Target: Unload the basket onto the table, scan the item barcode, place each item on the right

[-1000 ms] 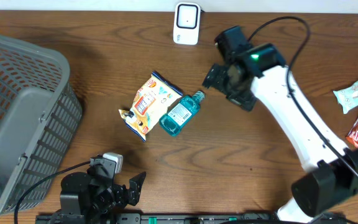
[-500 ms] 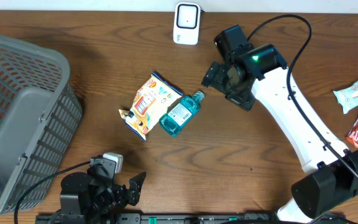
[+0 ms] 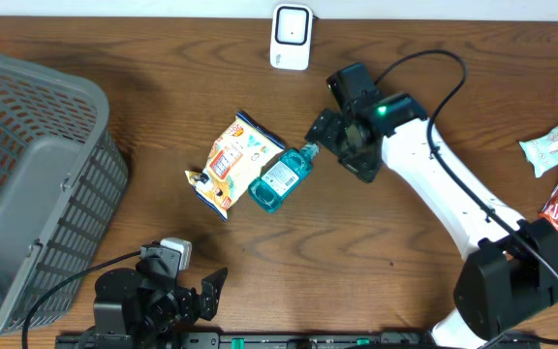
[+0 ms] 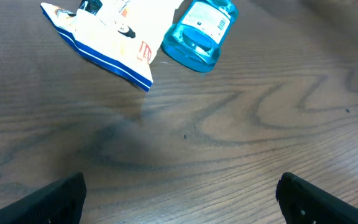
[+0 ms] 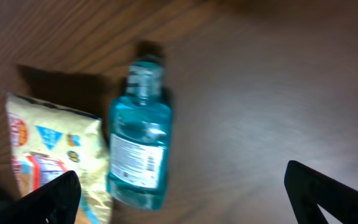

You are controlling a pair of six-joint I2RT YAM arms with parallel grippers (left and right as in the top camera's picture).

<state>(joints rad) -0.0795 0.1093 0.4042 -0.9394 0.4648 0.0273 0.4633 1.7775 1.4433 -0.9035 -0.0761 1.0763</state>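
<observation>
From overhead, a blue see-through plastic bottle with a white label (image 3: 281,177) is seen lying on its side near the middle of the brown wooden table (image 3: 356,252), touching a yellow and white snack bag (image 3: 229,162) on one side. The right gripper (image 3: 332,141) is held just beside the bottle's cap, jaws apart. A white box-shaped scanner (image 3: 291,37) is placed at the far edge, a grey plastic basket (image 3: 37,184) to one side. In the left wrist view, the left gripper (image 4: 179,202) is shown with jaws wide apart and nothing between them, bottle and bag lying beyond. In the right wrist view, bottle and bag are seen blurred, label upward, with the dark fingertips (image 5: 48,199) spread wide at the lower corners
</observation>
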